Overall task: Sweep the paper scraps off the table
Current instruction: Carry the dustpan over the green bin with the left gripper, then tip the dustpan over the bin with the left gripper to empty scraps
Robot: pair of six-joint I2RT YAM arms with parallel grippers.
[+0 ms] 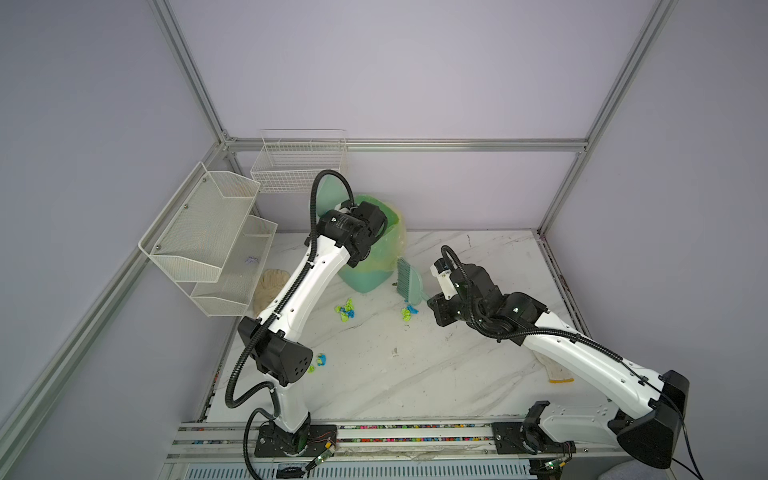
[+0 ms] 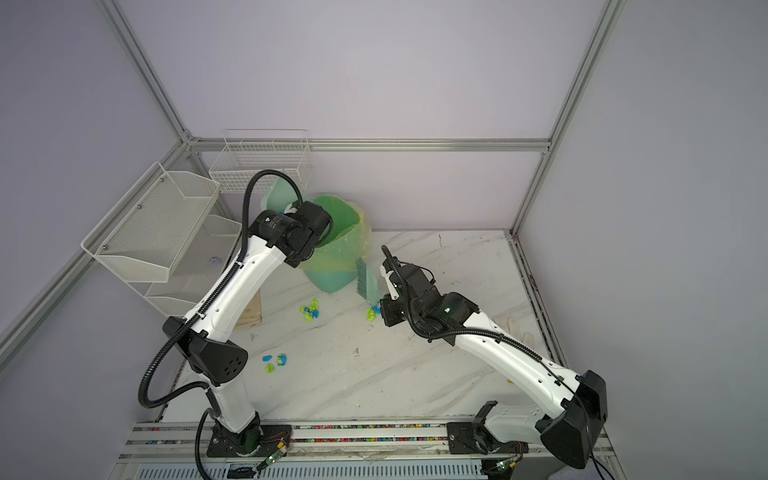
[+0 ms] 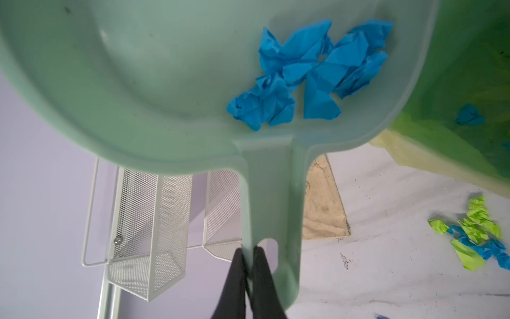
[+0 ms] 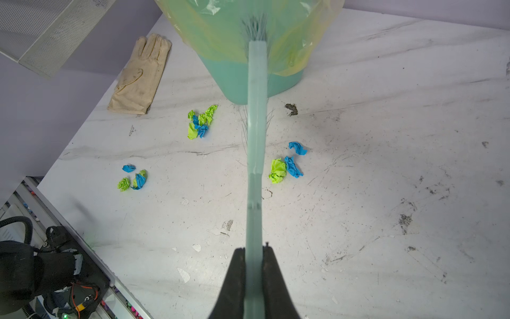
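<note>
Three clumps of blue and lime-green paper scraps (image 1: 345,309) (image 1: 409,312) (image 1: 320,360) lie on the white marbled table (image 4: 386,165). My left gripper (image 3: 248,250) is shut on the handle of a mint-green dustpan (image 3: 138,82). The dustpan is raised and tilted beside the green bin (image 1: 374,270), with several blue scraps (image 3: 303,71) lying in it near the handle. My right gripper (image 4: 255,250) is shut on the handle of a mint brush (image 4: 256,138). The brush bristles (image 1: 409,278) are held above the table, near the bin and the right clump.
The bin has a yellow bag liner. White wire baskets (image 1: 208,232) (image 1: 299,166) hang at the back left. A cream glove (image 4: 140,74) lies left of the bin and another glove (image 1: 557,372) lies under the right arm. A dark speck (image 4: 291,109) sits near the bin. A grooved rail (image 1: 415,432) edges the front.
</note>
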